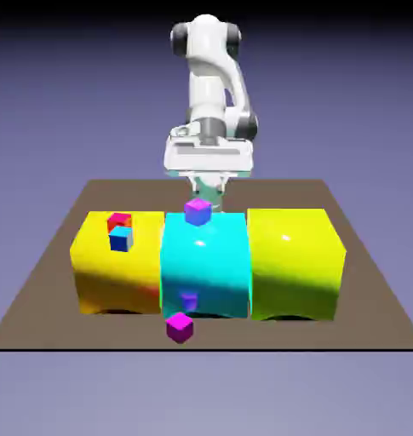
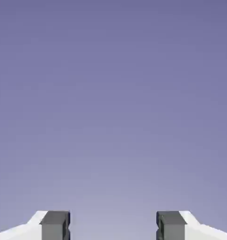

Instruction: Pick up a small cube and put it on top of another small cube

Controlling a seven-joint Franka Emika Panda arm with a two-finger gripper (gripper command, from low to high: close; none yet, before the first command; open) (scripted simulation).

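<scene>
The small magenta-pink cube (image 1: 180,327) lies on the brown table just in front of the big cyan block (image 1: 204,268). The other small cube, violet (image 1: 197,212), rests at the far top edge of that cyan block. My gripper (image 1: 212,197) hangs right behind the violet cube, which partly covers it in the exterior view. In the hand view the gripper (image 2: 113,228) is open: both grey fingertips (image 2: 55,226) stand wide apart with only the plain backdrop between them. Neither cube appears in the hand view.
Three big blocks stand in a row: a yellow one (image 1: 116,272) at the exterior view's left, the cyan one, and a yellow-green one (image 1: 295,264) at its right. A tiny red cube (image 1: 119,220) sits behind a tiny blue cube (image 1: 120,239) on the yellow block.
</scene>
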